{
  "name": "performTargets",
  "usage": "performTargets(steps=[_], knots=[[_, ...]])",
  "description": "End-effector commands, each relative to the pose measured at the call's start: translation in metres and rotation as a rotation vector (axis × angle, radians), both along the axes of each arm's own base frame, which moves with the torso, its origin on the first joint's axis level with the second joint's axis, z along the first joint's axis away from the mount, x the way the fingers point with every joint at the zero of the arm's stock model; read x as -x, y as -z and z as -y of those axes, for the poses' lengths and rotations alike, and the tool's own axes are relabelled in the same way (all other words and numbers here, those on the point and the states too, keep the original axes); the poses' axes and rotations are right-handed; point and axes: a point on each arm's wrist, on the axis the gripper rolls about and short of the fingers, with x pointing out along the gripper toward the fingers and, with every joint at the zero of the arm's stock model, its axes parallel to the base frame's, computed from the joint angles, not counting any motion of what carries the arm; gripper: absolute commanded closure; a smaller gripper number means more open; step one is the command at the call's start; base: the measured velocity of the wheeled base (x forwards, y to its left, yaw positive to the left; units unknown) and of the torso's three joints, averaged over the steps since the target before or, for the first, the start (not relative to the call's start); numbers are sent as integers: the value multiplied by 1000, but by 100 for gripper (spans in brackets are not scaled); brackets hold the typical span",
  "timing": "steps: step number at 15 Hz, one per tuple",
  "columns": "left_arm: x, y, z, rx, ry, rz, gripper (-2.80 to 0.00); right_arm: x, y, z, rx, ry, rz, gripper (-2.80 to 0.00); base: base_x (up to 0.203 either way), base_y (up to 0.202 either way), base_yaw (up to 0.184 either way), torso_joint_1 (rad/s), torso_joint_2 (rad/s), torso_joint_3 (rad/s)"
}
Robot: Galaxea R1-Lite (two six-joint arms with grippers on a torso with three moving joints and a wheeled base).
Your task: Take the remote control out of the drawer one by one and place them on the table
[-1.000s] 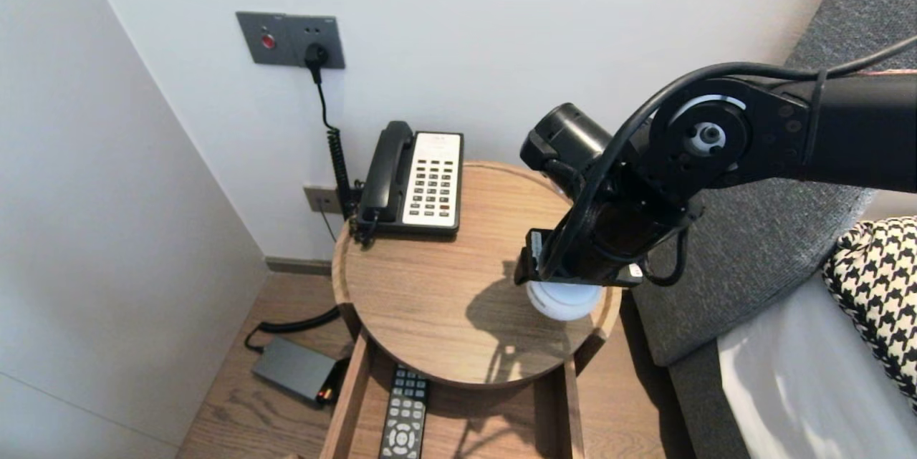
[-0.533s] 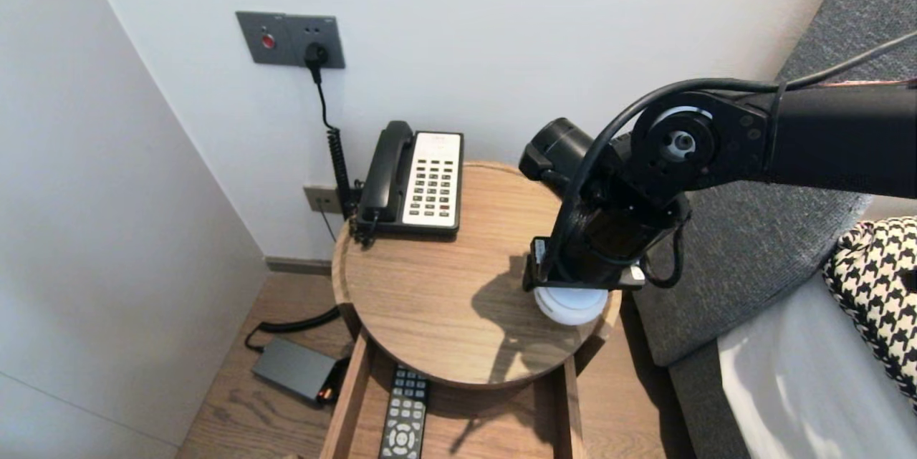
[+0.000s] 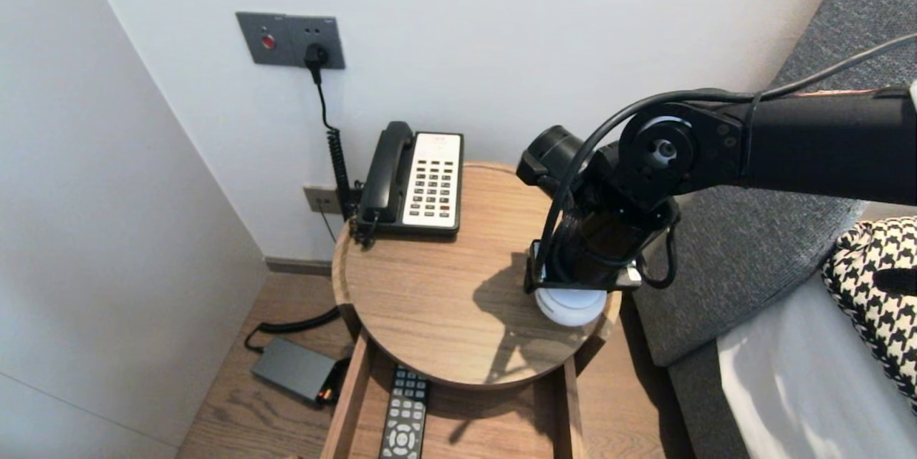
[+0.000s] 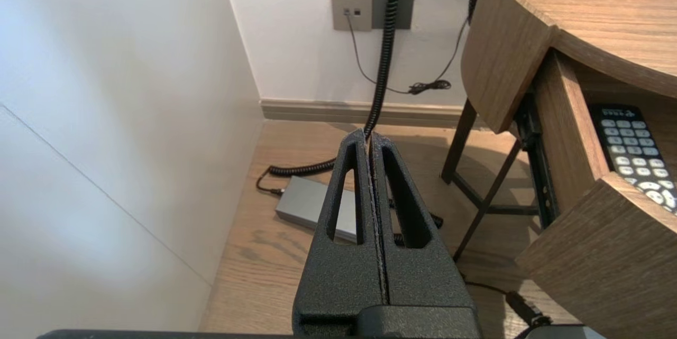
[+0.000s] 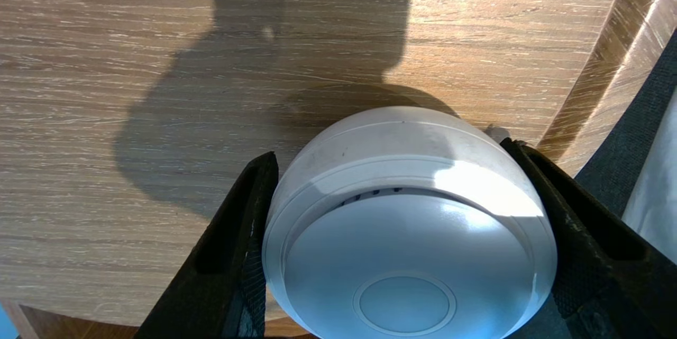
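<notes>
A white domed round device (image 5: 407,233) hangs or rests at the front right edge of the round wooden table (image 3: 430,301); I cannot tell whether it touches the top. My right gripper (image 5: 389,149) points down over it, shut on it, with one black finger (image 5: 238,233) pressed against each side. From the head view the wrist hides the fingers and only the device's lower half (image 3: 571,307) shows. My left gripper (image 4: 368,135) is parked low over the floor beside the table, shut and holding nothing.
A black and white telephone (image 3: 419,180) sits at the table's back left. A remote (image 3: 405,416) lies in the open drawer below the front edge. A grey box (image 3: 295,368) with cables is on the floor. A grey sofa (image 3: 752,244) and patterned pillow (image 3: 877,280) are at the right.
My right arm's elbow has sunk and swung a little left. The white device between the fingers has shifted slightly toward the table's front right edge. The left arm has not moved.
</notes>
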Motion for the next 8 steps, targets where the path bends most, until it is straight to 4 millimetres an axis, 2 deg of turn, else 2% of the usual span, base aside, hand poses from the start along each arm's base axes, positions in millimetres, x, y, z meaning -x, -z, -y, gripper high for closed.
performTargets(steps=[1, 5, 6, 8], knots=[[-1, 3, 0, 0, -1, -12, 0, -2, 3, -1, 4, 3, -8, 0, 0, 0, 0, 0, 0, 0], [-1, 3, 0, 0, -1, -12, 0, -1, 1, -1, -1, 6, -5, 0, 0, 0, 0, 0, 0, 0], [-1, 3, 0, 0, -1, -12, 0, -1, 1, -1, -1, 7, -5, -280, 0, 0, 0, 0, 0, 0], [-1, 3, 0, 0, -1, -12, 0, -1, 1, -1, 0, 7, -5, -280, 0, 0, 0, 0, 0, 0]])
